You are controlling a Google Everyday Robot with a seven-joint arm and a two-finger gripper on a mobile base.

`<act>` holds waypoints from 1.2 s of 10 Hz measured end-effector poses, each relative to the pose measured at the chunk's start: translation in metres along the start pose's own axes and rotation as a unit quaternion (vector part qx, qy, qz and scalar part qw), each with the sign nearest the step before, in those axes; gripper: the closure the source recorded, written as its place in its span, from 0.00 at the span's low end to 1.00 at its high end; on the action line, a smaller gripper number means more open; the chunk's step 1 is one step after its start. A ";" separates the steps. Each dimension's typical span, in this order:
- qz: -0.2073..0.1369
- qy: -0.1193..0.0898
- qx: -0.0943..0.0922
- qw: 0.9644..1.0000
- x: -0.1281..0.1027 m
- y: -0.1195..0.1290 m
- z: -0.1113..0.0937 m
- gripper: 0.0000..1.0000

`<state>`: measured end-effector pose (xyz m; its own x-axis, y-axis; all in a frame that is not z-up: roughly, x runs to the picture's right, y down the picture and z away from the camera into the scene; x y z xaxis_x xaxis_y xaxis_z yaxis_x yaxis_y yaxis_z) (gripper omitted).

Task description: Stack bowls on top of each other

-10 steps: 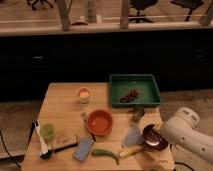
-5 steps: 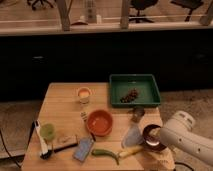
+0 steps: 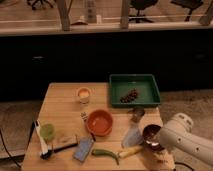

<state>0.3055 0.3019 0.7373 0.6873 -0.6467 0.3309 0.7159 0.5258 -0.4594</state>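
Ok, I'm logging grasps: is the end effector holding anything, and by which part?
Cannot be told: the end effector sits at the right rim of the glossy dark maroon-brown round bowl, but the white arm hides any contact.

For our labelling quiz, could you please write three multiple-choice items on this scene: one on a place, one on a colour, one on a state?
1. Where is the maroon bowl? A in the tray; B beside the pincer, at the table's front right; C at its back left.
2. What colour is the tray? A blue; B red; C green.
3. How do the maroon bowl and orange bowl stand? A apart, both upright; B stacked; C overturned.
Key: 1B, the pincer is right at it; 2C, its rim is green; 3A, they sit side by side with a gap.
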 end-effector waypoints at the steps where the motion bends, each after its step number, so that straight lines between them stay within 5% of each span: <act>1: -0.001 -0.002 -0.007 1.000 -0.002 0.002 0.003 0.68; 5: -0.012 -0.002 -0.009 1.000 -0.014 -0.006 0.007 1.00; 12: -0.004 0.023 0.016 1.000 -0.007 -0.003 -0.024 1.00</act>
<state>0.2954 0.2911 0.7166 0.6761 -0.6748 0.2960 0.7252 0.5381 -0.4295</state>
